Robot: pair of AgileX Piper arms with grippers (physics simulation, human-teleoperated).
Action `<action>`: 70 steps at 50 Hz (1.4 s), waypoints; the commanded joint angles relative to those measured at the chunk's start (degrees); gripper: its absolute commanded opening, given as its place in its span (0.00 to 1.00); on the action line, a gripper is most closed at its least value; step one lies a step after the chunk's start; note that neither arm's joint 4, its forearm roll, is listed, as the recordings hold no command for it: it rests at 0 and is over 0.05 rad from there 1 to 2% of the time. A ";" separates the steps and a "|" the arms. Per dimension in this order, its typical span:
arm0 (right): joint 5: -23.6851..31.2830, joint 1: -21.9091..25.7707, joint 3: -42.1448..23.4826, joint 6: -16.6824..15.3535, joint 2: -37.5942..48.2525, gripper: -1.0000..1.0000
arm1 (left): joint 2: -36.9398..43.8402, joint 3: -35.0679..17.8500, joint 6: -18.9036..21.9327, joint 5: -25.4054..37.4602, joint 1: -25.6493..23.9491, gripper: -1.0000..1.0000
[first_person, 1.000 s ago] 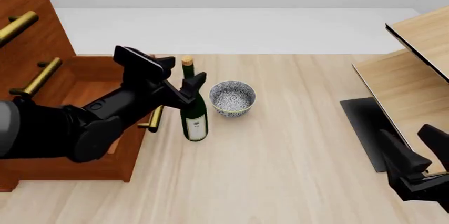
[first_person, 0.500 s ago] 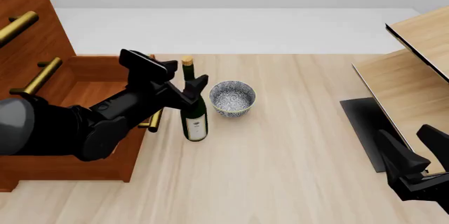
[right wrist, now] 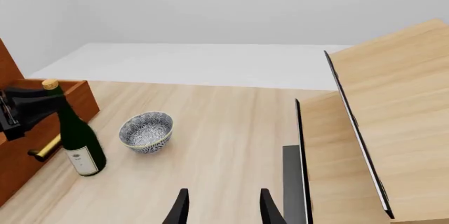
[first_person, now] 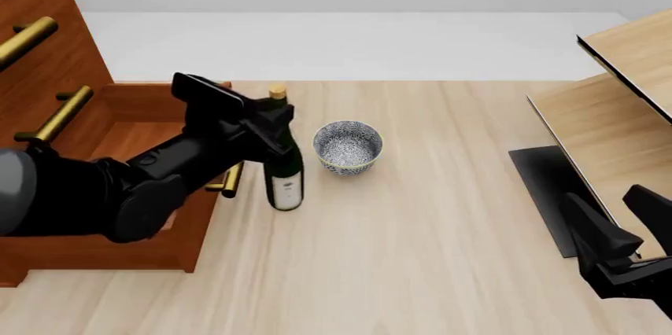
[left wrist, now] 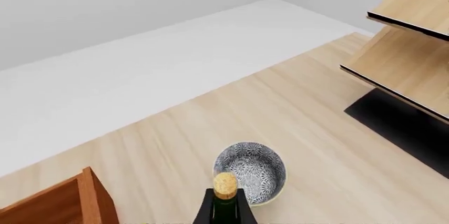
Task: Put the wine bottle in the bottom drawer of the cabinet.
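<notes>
Left gripper [first_person: 275,132] closed around the neck of the wine bottle [first_person: 282,174], just under the tan cork; fingers pinch the dark glass from both sides; bottle upright on the table [first_person: 441,217], leaning slightly, white label facing the camera; whether its base touches the tabletop or hangs just above it cannot be told. Bottom drawer [first_person: 126,185] pulled out, directly beside the gripper on the left arm's own side; its brass handle [first_person: 232,178] just next to the bottle's lower body; bottle outside the drawer, by the front. Cabinet [first_person: 42,68] rises behind the drawer. Patterned bowl [first_person: 348,147] just beyond the gripper on the far side from the drawer, near the bottle, apart from it. Right gripper [right wrist: 221,208] well apart from all this, fingers spread, nothing between them; pale shelf unit [first_person: 619,115] beside it.
</notes>
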 commanded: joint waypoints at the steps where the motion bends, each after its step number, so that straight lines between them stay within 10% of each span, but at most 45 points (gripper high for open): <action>1: -0.29 0.13 0.00 -0.05 0.10 1.00 | -2.64 0.68 -0.26 1.11 0.41 0.00; 33: -0.33 0.77 0.00 -0.95 -0.80 1.00 | -29.35 4.42 -2.53 18.52 -3.42 0.00; 70: -0.97 1.27 -0.01 -1.44 -1.03 1.00 | -49.79 -5.42 -1.34 39.29 -4.70 0.00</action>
